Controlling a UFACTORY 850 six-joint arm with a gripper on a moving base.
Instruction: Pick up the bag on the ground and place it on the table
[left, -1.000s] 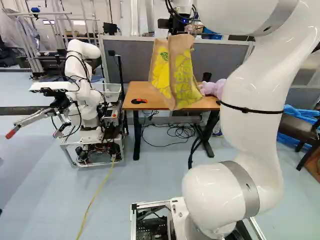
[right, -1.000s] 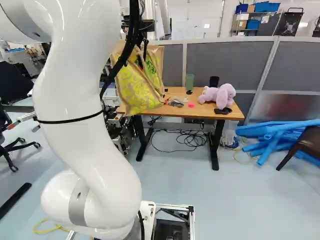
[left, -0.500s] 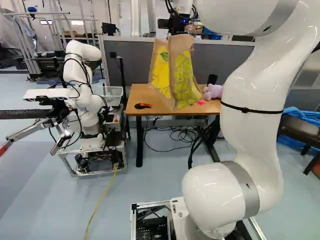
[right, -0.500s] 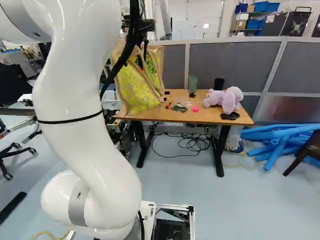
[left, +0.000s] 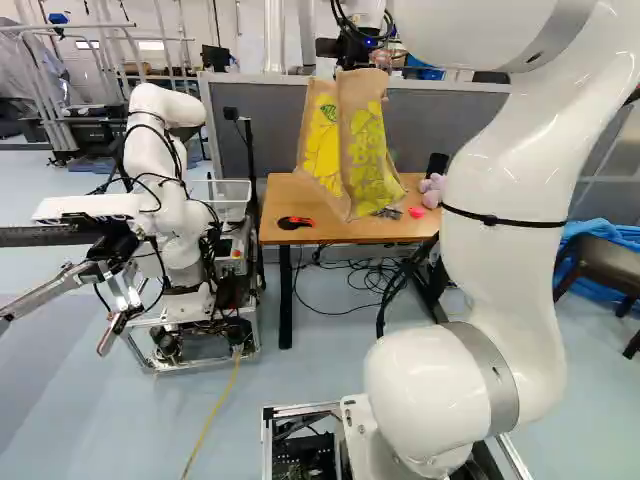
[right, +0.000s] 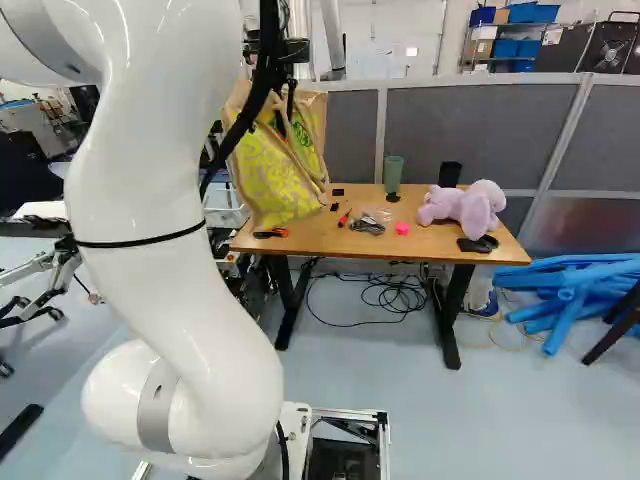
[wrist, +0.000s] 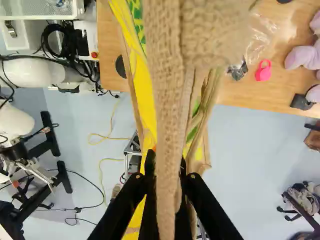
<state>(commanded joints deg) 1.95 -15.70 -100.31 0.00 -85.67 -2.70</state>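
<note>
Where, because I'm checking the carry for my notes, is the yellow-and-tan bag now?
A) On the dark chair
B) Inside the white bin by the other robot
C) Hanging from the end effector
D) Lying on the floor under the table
C: the bag hangs upright, its handle between the fingers of the end effector.

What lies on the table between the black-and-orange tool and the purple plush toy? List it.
The right base view shows a red-handled tool, a dark grey bundle and a small pink object.
</note>
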